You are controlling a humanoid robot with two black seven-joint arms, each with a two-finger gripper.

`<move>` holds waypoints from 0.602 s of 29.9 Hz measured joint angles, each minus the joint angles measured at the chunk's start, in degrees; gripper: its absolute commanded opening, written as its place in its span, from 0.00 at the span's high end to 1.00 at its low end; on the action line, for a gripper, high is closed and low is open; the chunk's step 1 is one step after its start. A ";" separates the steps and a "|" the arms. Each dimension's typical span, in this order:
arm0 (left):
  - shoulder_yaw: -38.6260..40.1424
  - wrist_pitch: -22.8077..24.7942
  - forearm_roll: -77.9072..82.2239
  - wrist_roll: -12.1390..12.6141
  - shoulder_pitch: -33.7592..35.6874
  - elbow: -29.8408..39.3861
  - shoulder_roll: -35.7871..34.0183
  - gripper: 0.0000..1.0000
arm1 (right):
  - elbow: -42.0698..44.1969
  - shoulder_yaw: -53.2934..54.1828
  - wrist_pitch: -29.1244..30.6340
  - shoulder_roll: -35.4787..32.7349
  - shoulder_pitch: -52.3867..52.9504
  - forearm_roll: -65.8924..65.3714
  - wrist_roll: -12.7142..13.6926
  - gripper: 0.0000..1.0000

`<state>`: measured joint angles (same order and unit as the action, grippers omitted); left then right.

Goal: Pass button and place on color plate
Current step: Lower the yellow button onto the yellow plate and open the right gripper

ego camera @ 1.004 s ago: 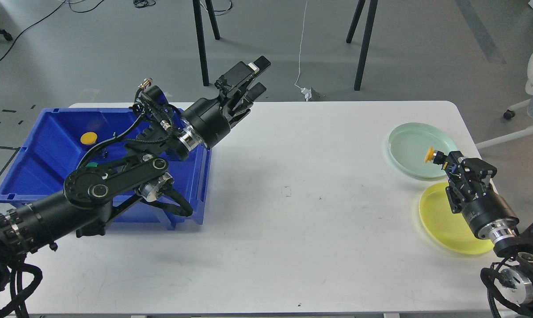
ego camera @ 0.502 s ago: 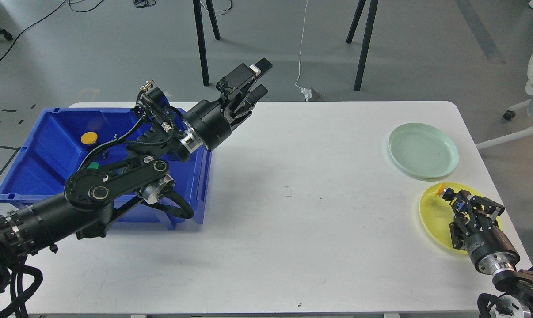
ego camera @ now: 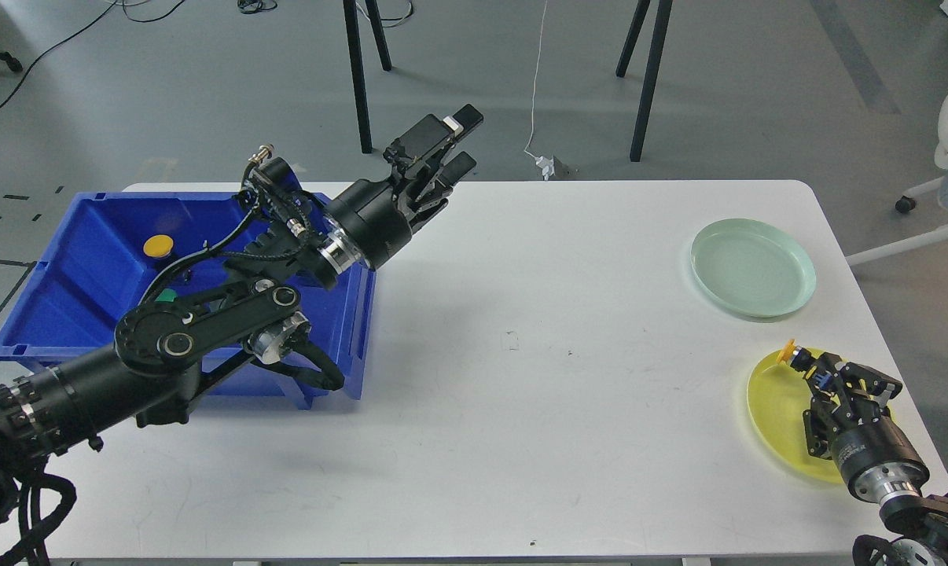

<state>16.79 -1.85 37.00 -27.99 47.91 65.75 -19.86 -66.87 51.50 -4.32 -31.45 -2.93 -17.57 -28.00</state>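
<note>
My right gripper [ego camera: 806, 365] is shut on a small yellow-capped button [ego camera: 790, 351] and holds it over the far edge of the yellow plate [ego camera: 777, 413] at the table's right front. A pale green plate [ego camera: 752, 267] lies beyond it, empty. My left gripper [ego camera: 454, 141] is open and empty, raised above the table's back edge, right of the blue bin [ego camera: 89, 259]. Another yellow button [ego camera: 158, 246] lies in the bin, and a green one [ego camera: 164, 296] peeks out behind my left arm.
The white table [ego camera: 521, 377] spreads between the bin and the plates. My left arm lies across the bin's right half. Black stand legs [ego camera: 647, 79] rise on the floor beyond the table's back edge.
My right gripper has carried the yellow button from over the green plate back toward me, down to the yellow plate. The left arm has barely moved.
</note>
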 measured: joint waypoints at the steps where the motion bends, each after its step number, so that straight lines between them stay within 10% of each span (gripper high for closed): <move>1: 0.00 0.00 0.00 0.00 0.00 0.00 0.00 0.13 | -0.18 0.12 0.33 0.07 -0.13 0.13 0.00 0.81; 10: 0.00 0.00 0.01 0.00 0.00 -0.01 0.00 0.13 | -1.28 4.11 10.09 -0.85 -5.32 7.95 0.00 0.77; 18: 0.00 0.00 0.00 0.00 0.00 -0.01 0.00 0.13 | -1.09 5.10 11.91 -0.90 -6.55 8.59 0.00 0.48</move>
<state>16.79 -1.86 37.00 -28.00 47.92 65.74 -19.86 -67.97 56.60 7.59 -32.35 -9.48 -8.98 -28.00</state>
